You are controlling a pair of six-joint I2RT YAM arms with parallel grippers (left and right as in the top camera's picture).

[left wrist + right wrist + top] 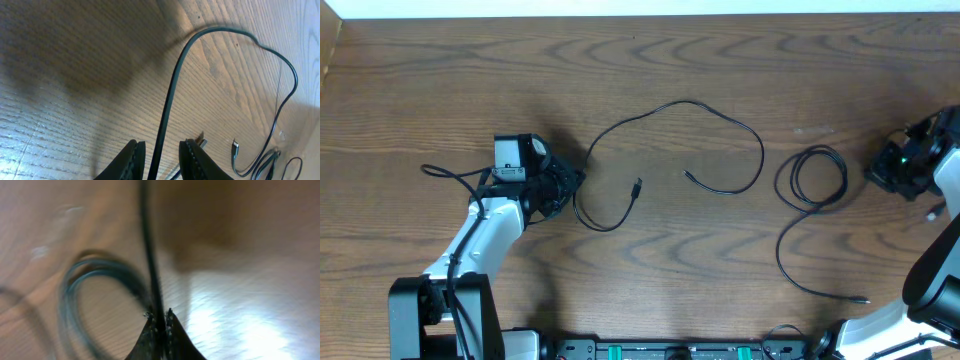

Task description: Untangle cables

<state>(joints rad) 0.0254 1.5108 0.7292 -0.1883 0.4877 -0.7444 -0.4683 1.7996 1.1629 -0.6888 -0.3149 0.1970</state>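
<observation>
readable text: none | overhead: black base rail with green clips [670,351] at 6 o'clock, any marking too small to tell | left wrist: no lettering legible | right wrist: view blurred, nothing legible

The table [720,260] is satin brown wood with bold dark grain. On it, the long cable [692,102] and the looped cable [815,175] look like smooth black plastic, faintly shiny. Above the table, the left arm's shell [485,235] is glossy white plastic.
</observation>
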